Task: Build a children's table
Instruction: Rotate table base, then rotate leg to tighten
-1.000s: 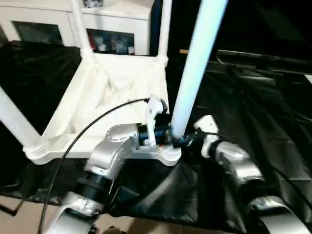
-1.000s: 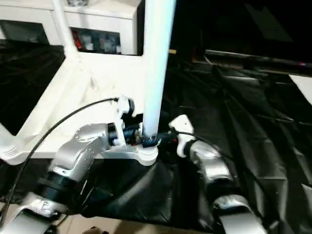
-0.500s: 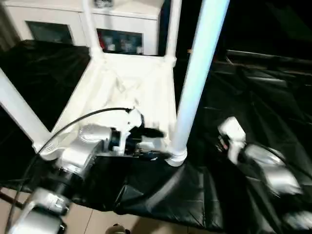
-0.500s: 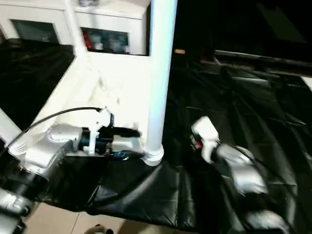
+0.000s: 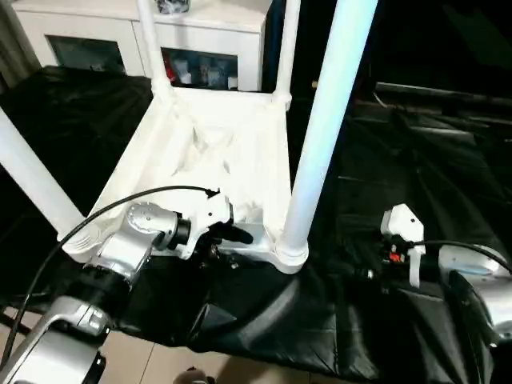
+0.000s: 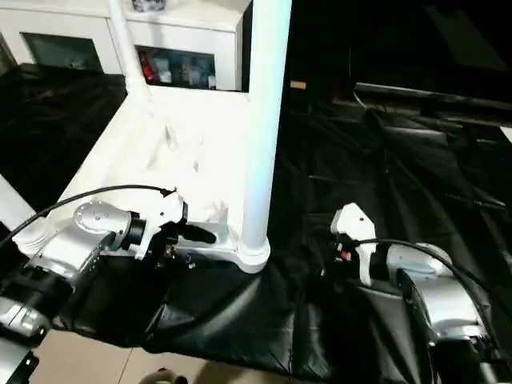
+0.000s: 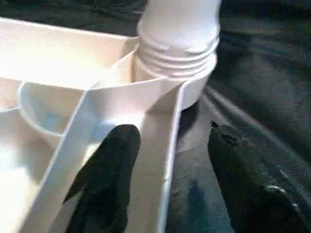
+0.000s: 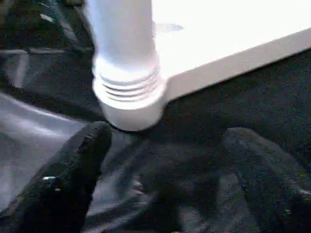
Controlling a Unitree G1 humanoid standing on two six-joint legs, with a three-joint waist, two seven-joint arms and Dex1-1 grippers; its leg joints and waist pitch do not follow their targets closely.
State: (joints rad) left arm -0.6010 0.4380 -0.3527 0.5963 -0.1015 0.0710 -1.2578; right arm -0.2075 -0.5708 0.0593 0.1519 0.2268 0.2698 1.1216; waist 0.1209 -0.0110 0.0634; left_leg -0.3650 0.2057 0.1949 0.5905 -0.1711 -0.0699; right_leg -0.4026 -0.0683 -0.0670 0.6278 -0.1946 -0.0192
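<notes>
Left wrist view: left gripper (image 7: 165,160) parted astride tabletop (image 7: 73,63) rim; right gripper (image 8: 170,184) wide, empty.

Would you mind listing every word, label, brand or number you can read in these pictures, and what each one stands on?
None can be read.
The tabletop and its legs bear no print.
The items behind the cabinet glass are too blurred to read.
A small red mark on the right gripper's mount is not legible.

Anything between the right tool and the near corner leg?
Nothing but bare black sheet between the right tool and the leg, per the right wrist view.
</notes>
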